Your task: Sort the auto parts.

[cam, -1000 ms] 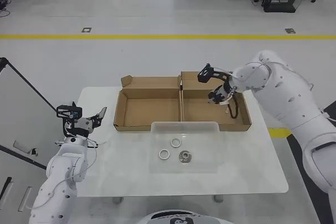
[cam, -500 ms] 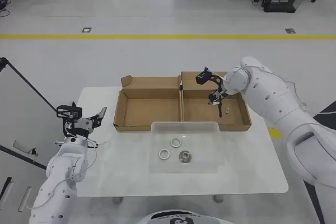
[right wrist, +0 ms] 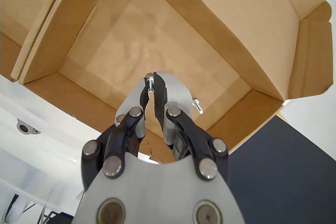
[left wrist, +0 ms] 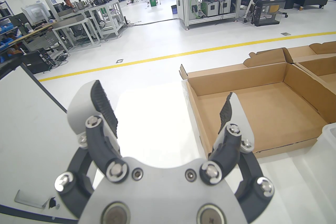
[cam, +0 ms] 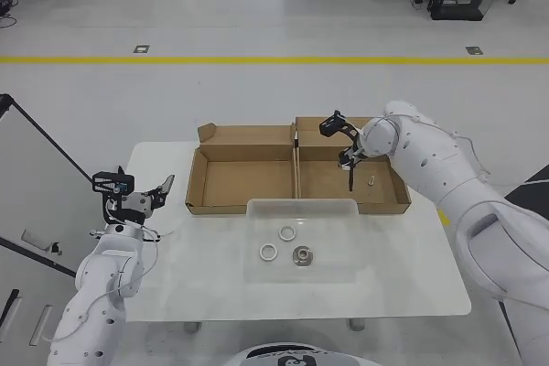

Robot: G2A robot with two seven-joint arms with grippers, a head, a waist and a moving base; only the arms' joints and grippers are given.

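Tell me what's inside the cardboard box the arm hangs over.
One loose bolt lies on the cardboard box floor near a corner. Above the floor, the right end effector is shut on a second bolt. It hides some floor beneath, so anything there can't be seen.

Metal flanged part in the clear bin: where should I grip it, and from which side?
Probably its raised centre, from straight above. The metal flanged part lies flat on the clear bin floor, so the low flange offers little edge, and the bin walls block a sideways approach. The left tool is open and free; the right tool is shut on a bolt.
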